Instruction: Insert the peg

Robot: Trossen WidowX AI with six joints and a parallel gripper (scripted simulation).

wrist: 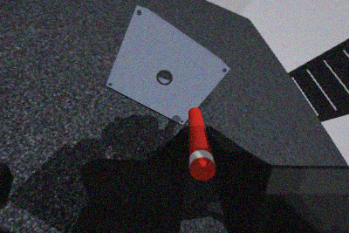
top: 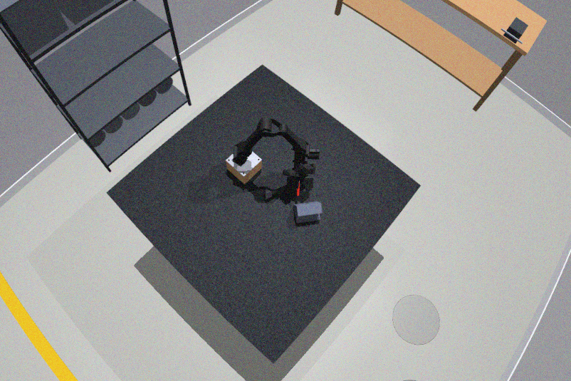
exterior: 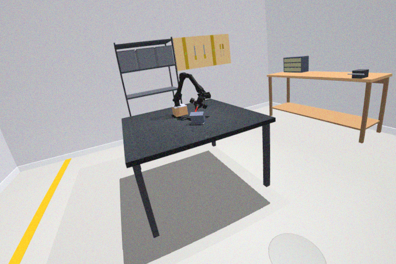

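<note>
The round red peg (top: 298,189) (exterior: 196,108) (wrist: 198,139) with a pale band near its upper end is held tilted. My gripper (top: 298,181) (exterior: 197,105) (wrist: 197,131) is shut on it. The grey sloped panel (top: 307,211) (exterior: 197,117) (wrist: 144,50) stands on the table just beyond the peg. In the wrist view its round hole (wrist: 164,77) lies up and left of the peg's far end, which overlaps the panel's lower corner in the picture. The peg is outside the hole. Whether its end touches the panel cannot be told. The fingers are dark and partly hidden in shadow.
The arm's brown base block (top: 245,175) (exterior: 179,111) sits behind and left of the panel on the black table (top: 276,298) (exterior: 159,136). A shelf rack (top: 179,85) (exterior: 151,92) and a wooden workbench (top: 428,40) (exterior: 319,75) stand away from the table.
</note>
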